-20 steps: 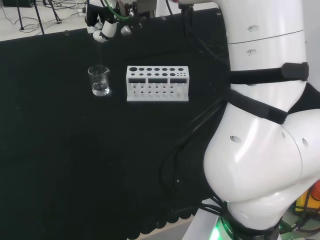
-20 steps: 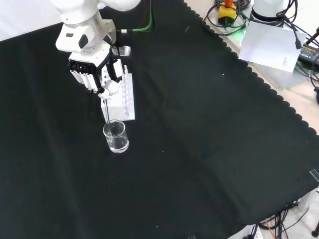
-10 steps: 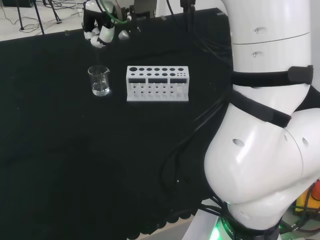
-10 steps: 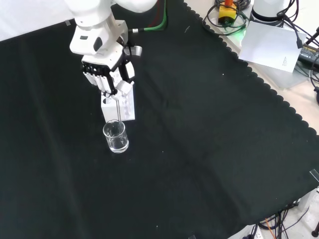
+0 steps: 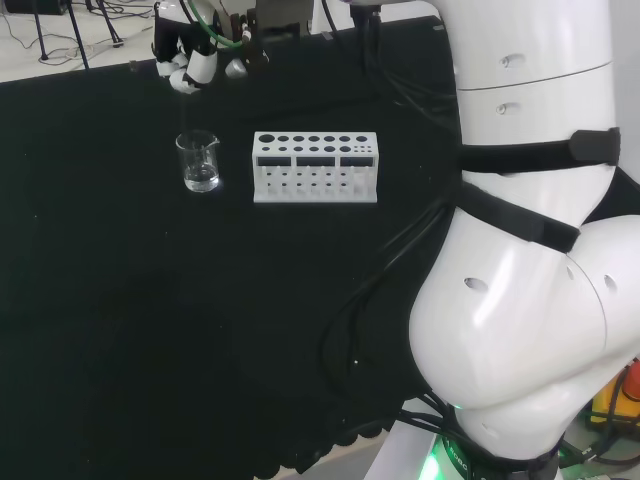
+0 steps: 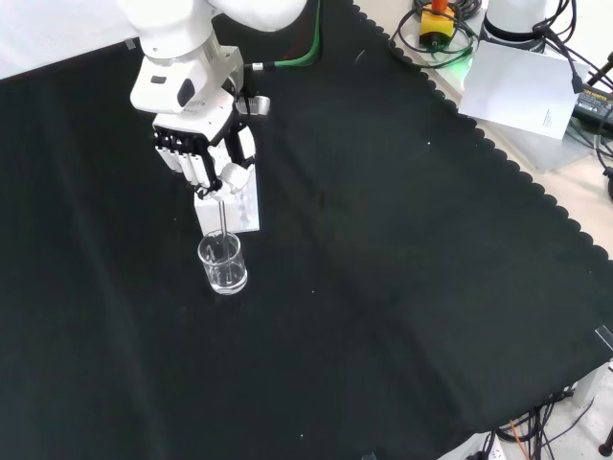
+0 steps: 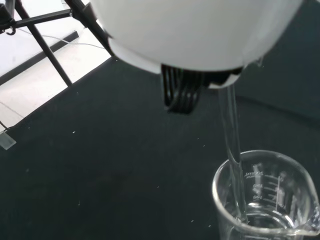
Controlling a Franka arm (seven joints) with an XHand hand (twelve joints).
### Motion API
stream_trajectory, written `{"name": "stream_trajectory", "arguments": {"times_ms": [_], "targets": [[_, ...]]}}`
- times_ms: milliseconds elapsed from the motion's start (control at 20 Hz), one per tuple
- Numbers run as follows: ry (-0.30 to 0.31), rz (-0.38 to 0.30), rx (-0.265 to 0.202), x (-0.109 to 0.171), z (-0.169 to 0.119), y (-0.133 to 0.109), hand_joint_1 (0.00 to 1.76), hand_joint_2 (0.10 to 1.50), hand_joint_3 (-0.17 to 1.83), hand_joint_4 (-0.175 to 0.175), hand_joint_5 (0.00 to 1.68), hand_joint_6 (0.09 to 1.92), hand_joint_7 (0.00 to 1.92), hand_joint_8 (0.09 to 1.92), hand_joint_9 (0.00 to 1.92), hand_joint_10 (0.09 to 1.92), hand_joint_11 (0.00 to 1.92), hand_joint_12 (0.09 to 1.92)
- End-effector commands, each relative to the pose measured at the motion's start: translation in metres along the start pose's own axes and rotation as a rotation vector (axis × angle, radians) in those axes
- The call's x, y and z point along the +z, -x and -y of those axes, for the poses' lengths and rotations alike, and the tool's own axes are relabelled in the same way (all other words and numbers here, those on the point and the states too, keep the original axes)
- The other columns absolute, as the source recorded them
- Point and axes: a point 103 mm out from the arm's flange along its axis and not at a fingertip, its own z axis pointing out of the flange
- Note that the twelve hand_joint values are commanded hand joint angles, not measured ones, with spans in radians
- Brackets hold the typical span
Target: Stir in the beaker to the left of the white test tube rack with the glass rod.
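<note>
Covering the bench (image 6: 402, 249), black cloth (image 5: 150, 330)

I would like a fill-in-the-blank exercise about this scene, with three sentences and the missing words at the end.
1. The hand has its fingers curled round the glass ____.
2. In the wrist view, the lower end of the rod reaches down inside the ____.
3. In the head view, the beaker stands to the ____ of the white test tube rack.

Missing words: rod; beaker; left
</note>
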Motion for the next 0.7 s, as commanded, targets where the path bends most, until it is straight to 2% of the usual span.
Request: {"name": "stream_trajectory", "arguments": {"times_ms": [50, 250, 450, 550, 700], "targets": [[0.013, -0.006, 0.028, -0.008, 0.009, 0.024, 1.35, 0.37, 1.09, -0.175, 1.43, 0.37, 1.46, 0.8, 1.87, 0.54, 1.69, 0.72], [0.022, -0.003, 0.054, -0.015, 0.024, 0.034, 1.35, 0.37, 1.09, -0.175, 1.43, 0.37, 1.46, 0.8, 1.87, 0.54, 1.69, 0.72], [0.022, 0.003, 0.068, -0.016, 0.034, 0.034, 1.35, 0.37, 1.09, -0.175, 1.43, 0.37, 1.46, 0.8, 1.87, 0.54, 1.69, 0.71], [0.018, 0.003, 0.067, -0.015, 0.036, 0.029, 1.35, 0.37, 1.09, -0.175, 1.43, 0.37, 1.46, 0.8, 1.87, 0.54, 1.69, 0.71], [0.004, -0.001, 0.043, -0.006, 0.034, 0.01, 1.35, 0.37, 1.09, -0.175, 1.43, 0.37, 1.46, 0.8, 1.87, 0.54, 1.69, 0.71]]}}
